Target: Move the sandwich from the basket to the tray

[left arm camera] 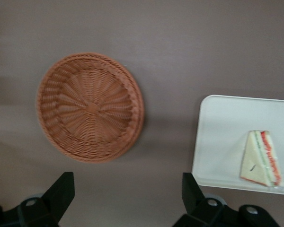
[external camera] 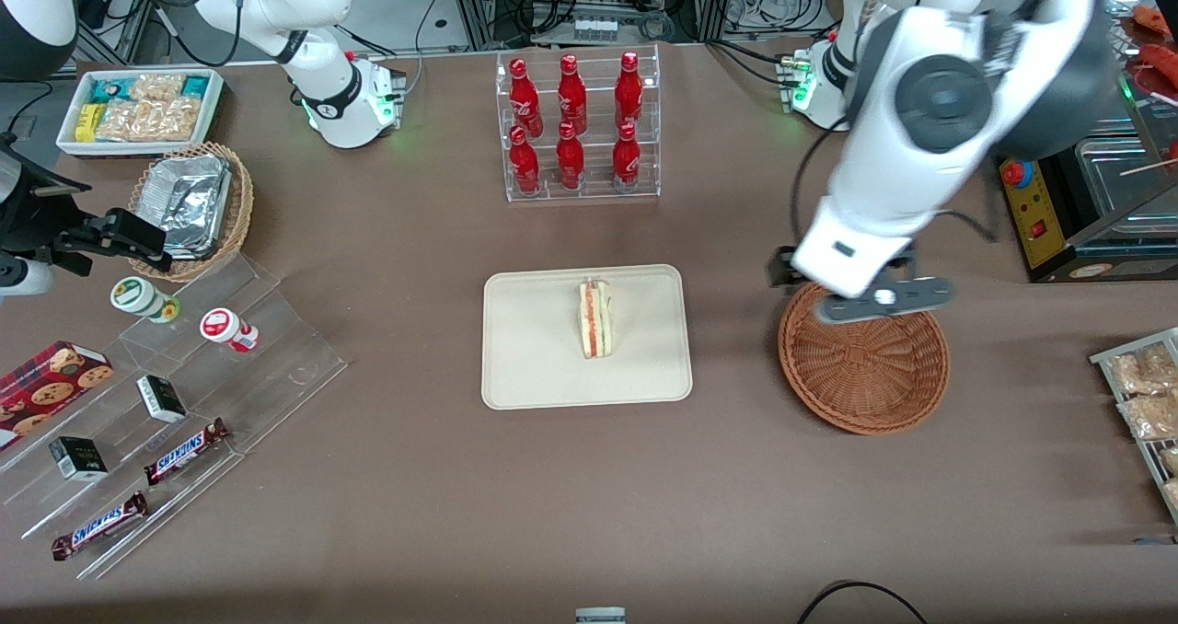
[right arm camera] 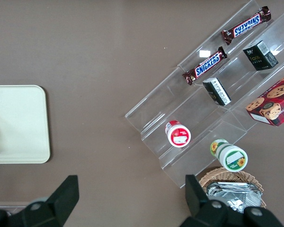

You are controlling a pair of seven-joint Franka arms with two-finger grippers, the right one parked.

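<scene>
The sandwich (external camera: 595,318) lies on the cream-white tray (external camera: 543,375) in the middle of the table; it also shows in the left wrist view (left arm camera: 261,157) on the tray (left arm camera: 217,142). The reddish-brown wicker basket (external camera: 865,366) stands empty beside the tray, toward the working arm's end; it shows in the left wrist view (left arm camera: 90,106) too. My gripper (external camera: 860,302) hangs high above the basket's rim farther from the front camera. It is open and empty (left arm camera: 128,196), its dark fingers (left arm camera: 61,191) wide apart over bare table.
A clear rack of red bottles (external camera: 578,127) stands farther from the front camera than the tray. Clear stepped shelves with snacks (external camera: 175,403), a tan basket with foil containers (external camera: 193,205) and a white snack box (external camera: 138,109) lie toward the parked arm's end. Packaged snacks (external camera: 1146,403) and a machine (external camera: 1086,210) lie toward the working arm's end.
</scene>
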